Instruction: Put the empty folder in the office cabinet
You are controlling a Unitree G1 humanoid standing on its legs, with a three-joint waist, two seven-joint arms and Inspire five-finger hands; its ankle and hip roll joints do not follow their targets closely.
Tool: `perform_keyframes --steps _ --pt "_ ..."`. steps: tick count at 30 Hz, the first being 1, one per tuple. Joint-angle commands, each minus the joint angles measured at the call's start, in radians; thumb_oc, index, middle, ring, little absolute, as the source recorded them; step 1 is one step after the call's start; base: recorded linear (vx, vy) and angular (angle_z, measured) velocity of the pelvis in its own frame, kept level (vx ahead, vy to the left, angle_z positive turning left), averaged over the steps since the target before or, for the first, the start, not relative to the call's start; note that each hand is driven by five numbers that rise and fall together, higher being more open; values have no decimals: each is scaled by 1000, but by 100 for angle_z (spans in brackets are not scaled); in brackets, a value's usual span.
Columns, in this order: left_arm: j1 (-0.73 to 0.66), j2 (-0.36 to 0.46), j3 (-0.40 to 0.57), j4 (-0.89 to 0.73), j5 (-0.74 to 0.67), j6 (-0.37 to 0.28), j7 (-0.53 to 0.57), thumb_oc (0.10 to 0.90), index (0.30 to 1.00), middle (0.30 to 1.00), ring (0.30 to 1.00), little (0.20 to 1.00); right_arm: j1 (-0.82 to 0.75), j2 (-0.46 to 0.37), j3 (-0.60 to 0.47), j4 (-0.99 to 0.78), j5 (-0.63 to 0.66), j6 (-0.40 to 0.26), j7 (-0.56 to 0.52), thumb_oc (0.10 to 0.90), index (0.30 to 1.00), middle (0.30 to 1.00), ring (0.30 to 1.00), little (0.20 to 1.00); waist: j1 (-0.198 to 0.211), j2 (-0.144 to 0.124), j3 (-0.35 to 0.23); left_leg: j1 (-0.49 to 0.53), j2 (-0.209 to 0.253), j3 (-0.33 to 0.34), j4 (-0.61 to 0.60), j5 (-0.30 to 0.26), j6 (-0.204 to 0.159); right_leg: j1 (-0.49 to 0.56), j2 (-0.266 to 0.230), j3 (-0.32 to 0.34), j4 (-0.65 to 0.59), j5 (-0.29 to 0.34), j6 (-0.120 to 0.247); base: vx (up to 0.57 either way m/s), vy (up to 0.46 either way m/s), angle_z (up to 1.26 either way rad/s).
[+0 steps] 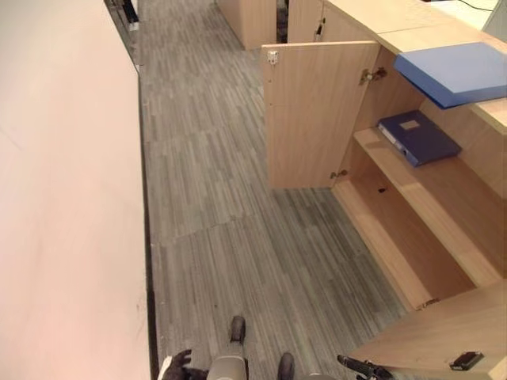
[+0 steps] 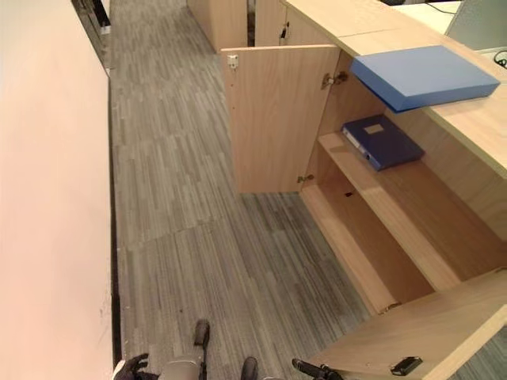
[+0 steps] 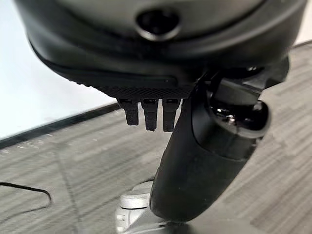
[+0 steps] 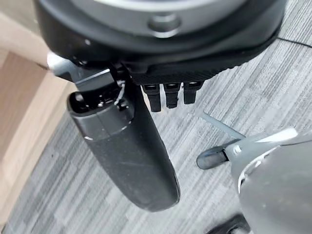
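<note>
Cabinet (image 1: 412, 237) stands open: one door (image 1: 317, 111) swung out toward the aisle, a second door (image 2: 428, 332) open at the near side. Inside, an upper shelf (image 2: 396, 202) and a bare bottom board (image 1: 404, 241).

A light blue folder (image 1: 455, 73) lies flat on the worktop (image 1: 380, 20) above the cabinet, one corner overhanging the front edge. I take this to be the empty folder of the task; contents cannot be checked from here. A dark blue binder (image 1: 418, 136) already lies on the upper shelf, at its far end; the rest of that shelf is free.

Left hand (image 3: 204, 161) hangs low by the carpet floor (image 1: 222, 198), near the pale wall (image 1: 63, 198). Fingers (image 3: 148, 112) straight and relaxed, holding nothing. Right hand (image 4: 126, 151) likewise hangs low over the carpet beside the near door, its fingers (image 4: 168, 95) straight, empty.

Progress, judged: access is ready, doors open and shelf space available. Nothing else is done. The folder is untouched and well apart from both hands. Left to do: reach the worktop, take the folder, lower it into the cabinet, let go.
</note>
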Motion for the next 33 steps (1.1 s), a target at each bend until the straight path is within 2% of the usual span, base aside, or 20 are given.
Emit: perform_keyframes --steps 1,3,5,8,10,14,18,20,21,22,23,24,25,26,28,29,30,31,32,33 --pt "-13 5 11 -40 -12 -31 -3 800 900 900 900 900 22 -20 -15 -4 -18 -20 -7 800 900 900 900 900 32 11 -1 -63 -22 64 0 29 58 28 -70 -18 30 -66 135 278 141 -40" --pt "2 2 25 -23 -10 -32 -3 800 900 900 900 900 27 -19 -25 15 -16 -12 -1 800 900 900 900 900 47 17 -19 -46 -15 86 0 28 69 56 -61 12 39 -96 138 338 201 -31" --pt "10 -4 30 9 -15 -32 -3 800 900 900 900 900 34 -12 -33 30 -18 -9 0 800 900 900 900 900 50 21 -41 -26 -18 53 0 66 68 81 -69 33 48 -124 136 384 255 -30" --pt "11 -8 40 55 -21 -32 -3 800 900 900 900 900 41 2 -40 46 -22 -2 8 800 900 900 900 900 47 15 -62 -4 -23 54 0 76 76 93 -91 39 64 -145 144 345 263 -27" --pt "5 -14 49 117 -17 -26 -7 800 900 900 900 900 41 12 -52 66 -25 10 15 800 900 900 900 900 46 5 -94 30 -59 79 5 38 111 94 -147 45 106 -151 176 443 389 -8" --pt "6 -15 71 171 -4 -20 -14 800 900 900 900 900 29 24 -34 62 -65 15 28 800 900 900 900 900 39 8 -123 94 -121 100 0 -34 162 32 -218 56 255 -93 221 324 345 -21" --pt "12 -8 88 198 9 -11 -20 800 900 900 900 900 13 26 -15 28 -98 12 30 800 900 900 900 900 32 24 -112 167 -182 104 0 -96 211 -54 -299 37 507 48 225 236 325 -15" --pt "23 -8 98 203 13 -7 -21 800 900 900 900 900 17 30 -5 14 -111 10 30 800 900 900 900 900 33 32 -105 207 -209 108 0 -128 234 -69 -350 -12 609 124 217 250 328 1" --pt "26 -6 102 205 12 -5 -21 800 900 900 900 900 21 33 0 6 -115 10 30 800 900 900 900 900 34 37 -103 229 -216 112 0 -143 239 -77 -378 -47 652 139 215 173 215 5" --pt "27 -5 102 204 12 -4 -21 800 900 900 900 900 21 34 0 5 -115 10 30 800 900 900 900 900 33 32 -99 234 -221 111 0 -145 240 -75 -384 -46 658 134 218 294 229 3" --pt "36 -7 110 204 16 -6 -20 800 900 900 900 900 26 41 6 -9 -115 6 32 800 900 900 900 900 40 36 -97 274 -227 117 0 -185 240 -93 -428 -112 685 134 232 275 137 4" --pt "35 -7 109 206 18 -7 -19 800 900 900 900 900 29 43 7 -13 -112 5 33 800 900 900 900 900 35 36 -91 291 -225 108 0 -195 238 -102 -421 -120 684 104 224 274 138 -2" --pt "35 -7 109 206 18 -7 -19 800 900 900 900 900 29 43 7 -13 -112 5 33 800 900 900 900 900 35 36 -91 291 -225 108 0 -195 238 -101 -421 -120 684 104 224 111 49 9" --pt "29 -12 100 208 17 -11 -16 800 900 900 900 900 25 40 5 -27 -101 -5 35 800 900 900 900 900 20 67 -74 297 -199 88 0 -175 237 -190 -358 -130 688 29 181 87 42 7" --pt "30 -14 99 208 16 -11 -17 800 900 900 900 900 24 40 4 -33 -91 -8 34 800 900 900 900 900 16 76 -64 310 -192 82 0 -178 234 -219 -341 -139 675 8 177 124 11 13" --pt "34 -17 95 210 18 -13 -15 800 900 900 900 900 22 40 6 -43 -76 -15 32 800 900 900 900 900 11 78 -49 340 -189 79 0 -200 225 -242 -332 -144 662 -13 191 285 -111 26" --pt "35 -23 83 219 34 -11 -19 800 900 900 900 900 12 41 11 -80 -37 -25 30 800 900 900 900 900 -4 84 -24 381 -170 77 0 -224 209 -292 -298 -184 498 9 206 355 -158 23" --pt "35 -24 83 220 37 -9 -17 800 900 900 900 900 13 42 10 -90 -27 -27 27 800 900 900 900 900 -7 80 -22 391 -166 76 0 -235 201 -293 -283 -186 414 20 211 240 -142 9" --pt "35 -24 83 219 37 -9 -17 800 900 900 900 900 14 42 11 -90 -27 -27 27 800 900 900 900 900 -7 82 -21 393 -163 76 0 -235 199 -289 -278 -188 407 23 210 205 -155 4" --pt "32 -25 86 221 50 -9 -11 800 900 900 900 900 14 39 0 -101 3 -36 21 800 900 900 900 900 -20 62 -15 405 -166 69 0 -243 190 -302 -268 -162 216 113 233 236 -152 6"
